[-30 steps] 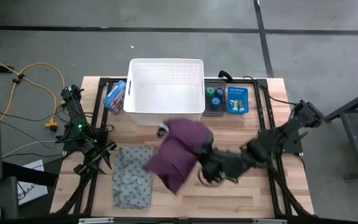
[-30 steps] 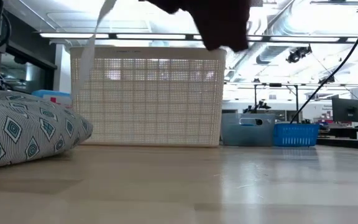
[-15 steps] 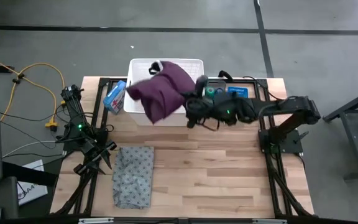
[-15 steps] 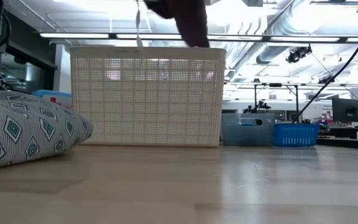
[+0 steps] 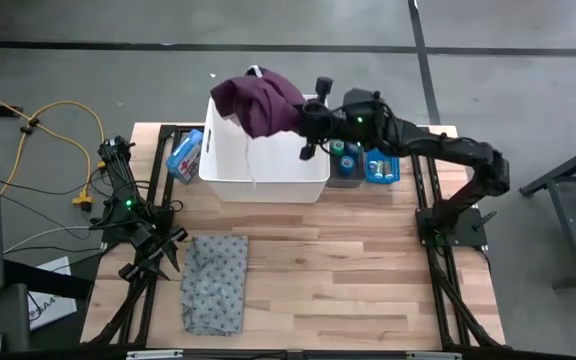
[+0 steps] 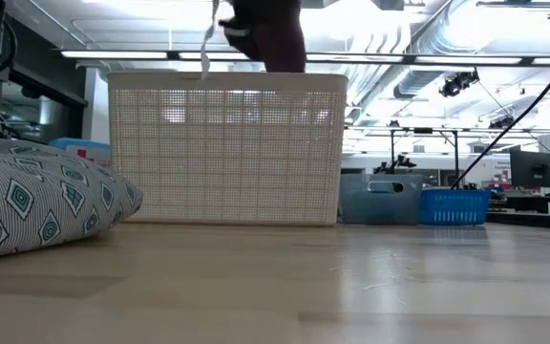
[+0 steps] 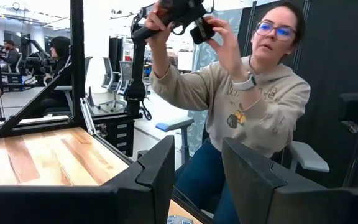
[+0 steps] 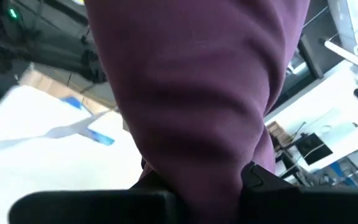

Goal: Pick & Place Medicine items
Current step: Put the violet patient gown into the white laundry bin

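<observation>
My right gripper (image 5: 304, 122) is high over the far right part of the white basket (image 5: 265, 172), shut on the purple cloth (image 5: 258, 102). A white strip (image 5: 251, 150) dangles from that cloth. In the low view the cloth (image 6: 270, 38) hangs above the basket's rim (image 6: 222, 76). Green and blue tape rolls (image 5: 345, 157) sit in a small grey bin right of the basket, beside a blue bin (image 5: 380, 162). Small white containers like vials stand in the blue bin. The tube I cannot make out. My left gripper (image 5: 163, 245) waits open at the table's left edge. My right gripper pinches a bunched part of the purple cloth (image 8: 207, 180) between its two fingers (image 8: 98, 205), reaching level from the table's right. Several layers are gathered there. The cloth is lifted clear and bulges out past the fingers over the basket's far rim, slack, with the white strip hanging down.
A grey patterned cloth (image 5: 215, 282) lies folded on the near left of the table. A blue packet (image 5: 184, 153) lies left of the basket. A person (image 7: 241, 106) sits at the table's near side handling another arm. Bare wood spans the table's middle and right.
My right gripper has carried the purple cloth from above the table's middle toward the far edge and upward, ending over the basket's far rim. The cloth stayed lifted clear throughout, swinging with its white strip trailing.
</observation>
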You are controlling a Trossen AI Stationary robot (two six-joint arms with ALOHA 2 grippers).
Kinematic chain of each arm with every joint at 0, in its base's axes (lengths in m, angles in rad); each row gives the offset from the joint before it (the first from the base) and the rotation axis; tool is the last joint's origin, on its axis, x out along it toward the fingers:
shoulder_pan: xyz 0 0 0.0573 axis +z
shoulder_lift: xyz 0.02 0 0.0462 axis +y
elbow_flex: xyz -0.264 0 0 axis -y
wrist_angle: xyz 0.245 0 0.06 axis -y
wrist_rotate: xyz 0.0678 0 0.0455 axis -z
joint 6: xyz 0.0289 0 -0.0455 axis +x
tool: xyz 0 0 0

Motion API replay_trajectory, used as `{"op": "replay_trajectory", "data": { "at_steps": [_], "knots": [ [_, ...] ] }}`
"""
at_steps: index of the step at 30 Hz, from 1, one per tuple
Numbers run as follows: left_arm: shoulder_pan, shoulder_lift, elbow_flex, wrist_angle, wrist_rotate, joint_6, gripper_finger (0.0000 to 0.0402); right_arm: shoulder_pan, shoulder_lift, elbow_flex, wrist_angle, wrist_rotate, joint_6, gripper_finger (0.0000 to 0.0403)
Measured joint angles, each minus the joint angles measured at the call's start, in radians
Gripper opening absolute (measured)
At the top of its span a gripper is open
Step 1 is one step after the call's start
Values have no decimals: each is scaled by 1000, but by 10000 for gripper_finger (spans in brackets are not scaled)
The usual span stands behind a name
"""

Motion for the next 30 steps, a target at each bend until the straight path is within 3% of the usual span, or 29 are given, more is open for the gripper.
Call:
{"op": "replay_trajectory", "data": {
  "at_steps": [7,11,18,23,30],
  "knots": [
    [0,0,0,0,0,0,127,-134,116,-1,40,-146,80,46],
    [0,0,0,0,0,0,127,-153,187,-1,54,-211,155,46],
    [0,0,0,0,0,0,127,-131,237,-1,43,-191,161,46],
    [0,0,0,0,0,0,127,-100,238,-1,-93,-64,161,46],
    [0,0,0,0,0,0,127,-92,238,-1,-191,-78,161,46]
  ]
}}
